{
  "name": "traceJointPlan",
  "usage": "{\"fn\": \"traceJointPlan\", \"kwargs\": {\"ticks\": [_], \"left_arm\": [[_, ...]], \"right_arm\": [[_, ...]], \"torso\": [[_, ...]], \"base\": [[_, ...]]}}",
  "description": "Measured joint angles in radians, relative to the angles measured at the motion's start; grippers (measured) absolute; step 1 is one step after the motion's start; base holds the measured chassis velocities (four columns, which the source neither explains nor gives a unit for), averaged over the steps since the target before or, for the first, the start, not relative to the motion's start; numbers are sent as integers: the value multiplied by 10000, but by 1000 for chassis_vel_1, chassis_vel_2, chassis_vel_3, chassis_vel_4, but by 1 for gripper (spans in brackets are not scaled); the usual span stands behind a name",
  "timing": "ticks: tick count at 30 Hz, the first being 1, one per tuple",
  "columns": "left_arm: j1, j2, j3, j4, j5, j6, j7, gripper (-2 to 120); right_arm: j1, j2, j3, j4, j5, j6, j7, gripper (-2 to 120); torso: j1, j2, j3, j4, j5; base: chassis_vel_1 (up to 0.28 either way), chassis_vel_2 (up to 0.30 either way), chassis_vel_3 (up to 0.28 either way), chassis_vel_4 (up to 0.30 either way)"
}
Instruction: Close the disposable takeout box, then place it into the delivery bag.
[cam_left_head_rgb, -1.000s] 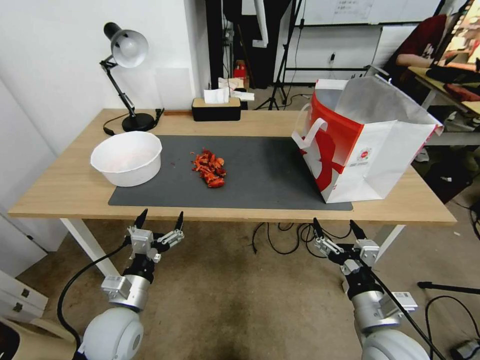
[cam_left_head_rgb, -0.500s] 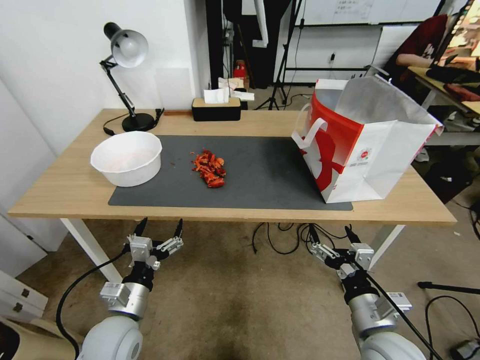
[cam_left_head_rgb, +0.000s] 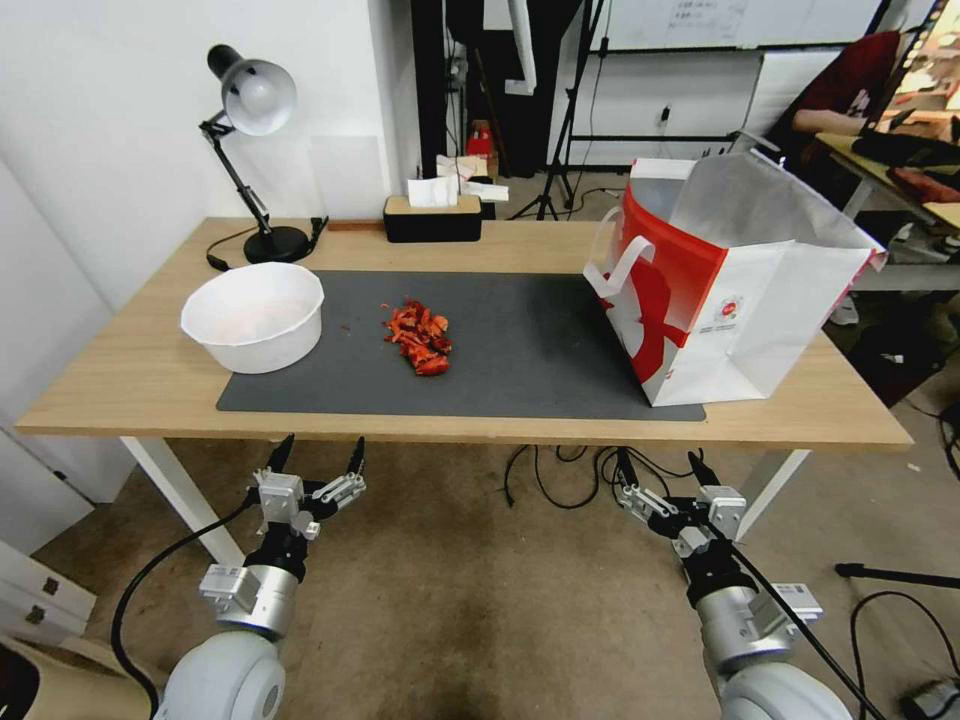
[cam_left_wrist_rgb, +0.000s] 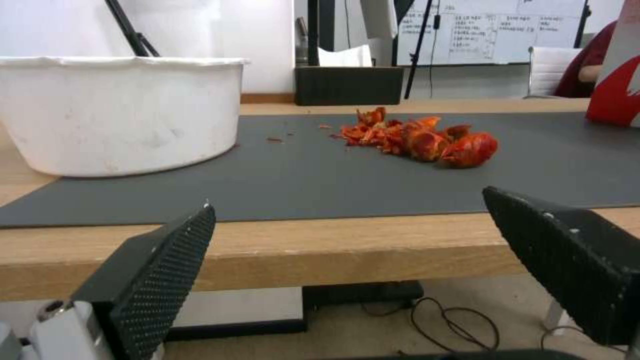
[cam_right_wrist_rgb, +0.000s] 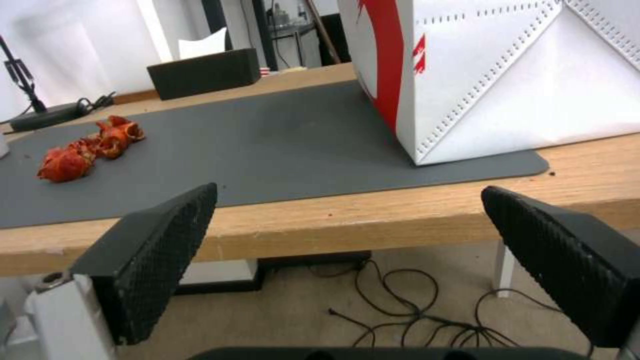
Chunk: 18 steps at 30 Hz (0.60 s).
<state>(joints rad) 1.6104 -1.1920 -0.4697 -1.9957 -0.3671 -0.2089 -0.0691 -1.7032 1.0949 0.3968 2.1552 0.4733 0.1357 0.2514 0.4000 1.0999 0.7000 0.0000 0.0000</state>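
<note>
1. my left gripper and right gripper hang below the table's near edge, both jaws wide apart, nothing held.
2. delivery bag stands up and ahead, nearer my right gripper; i can't find the takeout box.
3. white bowl and red scraps lie on the mat.

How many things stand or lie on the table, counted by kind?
Delivery bag: 1
White bowl: 1
Pile of red pieces: 1
Grey mat: 1
Desk lamp: 1
Tissue box: 1
Total: 6
</note>
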Motion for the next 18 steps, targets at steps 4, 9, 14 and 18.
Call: {"fn": "traceJointPlan", "kwargs": {"ticks": [4, 9, 14, 18], "left_arm": [[-2, 0, 0, 3, 0, 0, 3, 100], [-5, 0, 0, 7, 0, 0, 4, 100], [-7, 0, 1, 8, 0, 0, 4, 100], [-7, 0, 0, 7, 0, 0, 4, 100]], "right_arm": [[3, 0, 0, 1, 0, 0, -4, 100], [6, -1, 1, 5, 1, 0, -4, 100], [7, -1, 2, 5, 3, 0, -5, 100], [6, -1, 4, 6, 3, 0, -5, 100]], "torso": [[0, 0, 0, 0, 0], [0, 0, 0, 0, 0], [0, 1, 0, 0, 0], [0, 0, 0, 0, 1]], "base": [[0, 0, 0, 0], [0, 0, 0, 0], [0, 0, 0, 0], [0, 0, 0, 0]]}}
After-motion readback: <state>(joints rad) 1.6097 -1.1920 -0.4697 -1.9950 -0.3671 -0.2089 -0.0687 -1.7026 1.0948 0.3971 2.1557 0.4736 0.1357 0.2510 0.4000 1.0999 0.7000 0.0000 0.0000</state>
